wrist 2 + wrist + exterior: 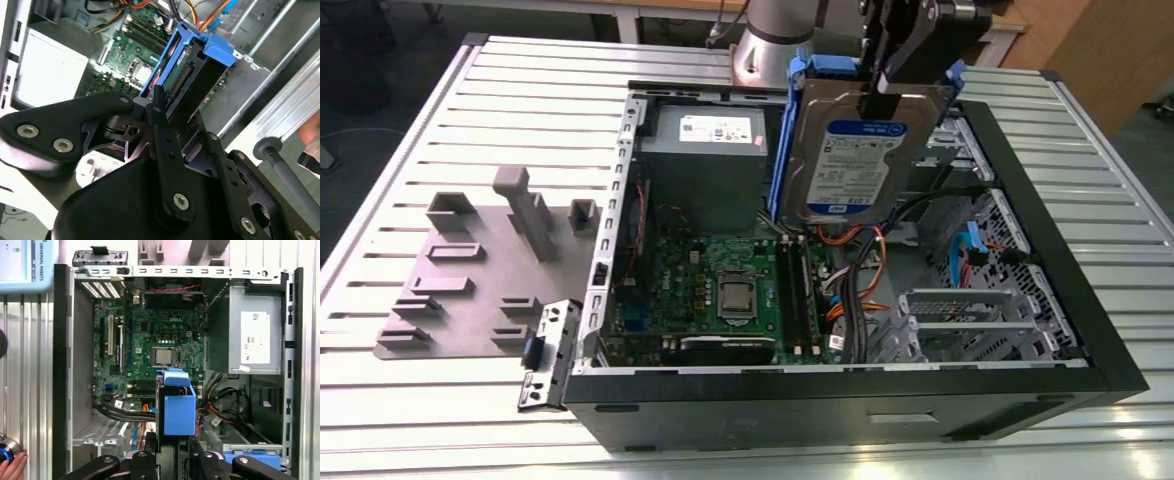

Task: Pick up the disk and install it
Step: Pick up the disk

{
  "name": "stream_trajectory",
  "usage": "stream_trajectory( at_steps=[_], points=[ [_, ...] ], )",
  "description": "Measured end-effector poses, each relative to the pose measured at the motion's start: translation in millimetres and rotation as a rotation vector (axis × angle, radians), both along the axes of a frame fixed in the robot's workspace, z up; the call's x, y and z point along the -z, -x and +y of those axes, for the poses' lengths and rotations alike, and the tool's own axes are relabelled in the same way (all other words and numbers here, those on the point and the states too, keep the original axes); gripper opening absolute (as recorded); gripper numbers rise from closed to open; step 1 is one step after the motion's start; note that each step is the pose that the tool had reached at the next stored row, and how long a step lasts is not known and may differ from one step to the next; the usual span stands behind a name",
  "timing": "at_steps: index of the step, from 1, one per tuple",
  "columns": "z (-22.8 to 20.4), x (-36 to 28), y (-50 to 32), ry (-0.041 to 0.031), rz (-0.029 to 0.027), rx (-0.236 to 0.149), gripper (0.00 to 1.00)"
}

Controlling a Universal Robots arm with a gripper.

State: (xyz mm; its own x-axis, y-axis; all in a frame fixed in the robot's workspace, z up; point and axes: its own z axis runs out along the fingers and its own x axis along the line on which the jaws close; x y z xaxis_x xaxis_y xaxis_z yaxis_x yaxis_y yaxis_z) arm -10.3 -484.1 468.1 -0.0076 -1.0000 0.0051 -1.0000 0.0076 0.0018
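I saw the fingers (882, 98) gripping the disk (861, 160), upright above the open computer case (827, 405), near the top of the exterior view.

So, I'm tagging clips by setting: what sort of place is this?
Probably a robotics lab bench: an open black desktop computer case lies on a ribbed metal table beside a grey fixture plate, and the gripper holds a silver-grey hard drive in a blue plastic carrier above it.

A slatted metal table (427, 420) bears an open computer case (854, 410) and, beside it, a grey fixture plate (480, 270).
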Motion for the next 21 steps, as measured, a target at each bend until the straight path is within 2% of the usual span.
stream_trajectory(
  at_steps=[9, 18, 21],
  points=[
    [-25.7, 0.1, 0.0, 0.0017, 0.0, 0.0, 0.35],
    [-54.1, 0.2, 0.0, 0.0018, 0.0, 0.002, 0.35],
    [-61.3, 0.2, 0.0, 0.0019, 0.0, 0.003, 0.35]
  ],
)
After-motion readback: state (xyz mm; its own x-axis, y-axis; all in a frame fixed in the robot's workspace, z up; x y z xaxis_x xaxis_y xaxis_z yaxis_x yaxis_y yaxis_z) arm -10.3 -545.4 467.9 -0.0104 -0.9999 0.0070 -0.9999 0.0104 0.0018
